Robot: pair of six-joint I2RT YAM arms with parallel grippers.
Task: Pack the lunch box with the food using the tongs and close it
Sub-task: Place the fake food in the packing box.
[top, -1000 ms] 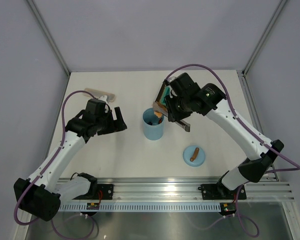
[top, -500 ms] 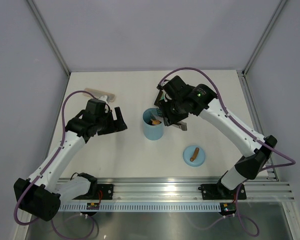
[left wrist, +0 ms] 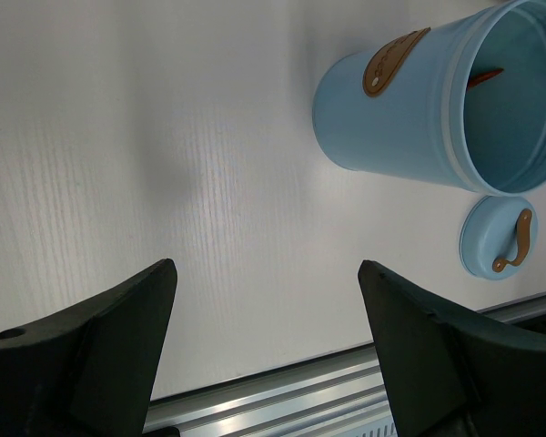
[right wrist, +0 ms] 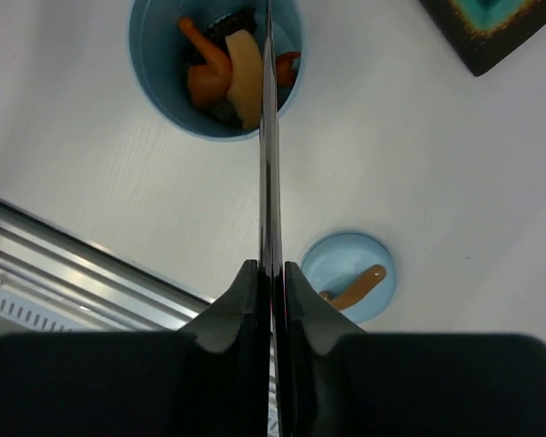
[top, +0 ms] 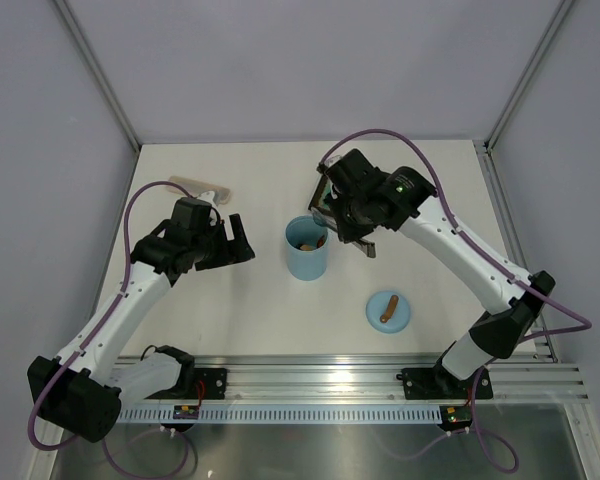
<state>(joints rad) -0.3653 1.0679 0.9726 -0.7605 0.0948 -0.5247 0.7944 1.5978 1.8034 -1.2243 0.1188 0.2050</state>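
Now nearer lunch box [right wrist: 155,55] than a second ago: right gripper [right wrist: 271,273], jaws clamped on tongs [right wrist: 268,137], long axis straight out ahead, tips over food [right wrist: 209,77] inside. Left gripper [left wrist: 266,273] jaws apart, empty.

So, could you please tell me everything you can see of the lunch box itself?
The lunch box is a light blue, plastic-looking cylinder, standing upright and open near the middle of the white table. A brown patch marks its outer wall. Orange and pale food pieces lie inside. Its round lid lies apart on the table. The tongs reach over its mouth; contact cannot be told.
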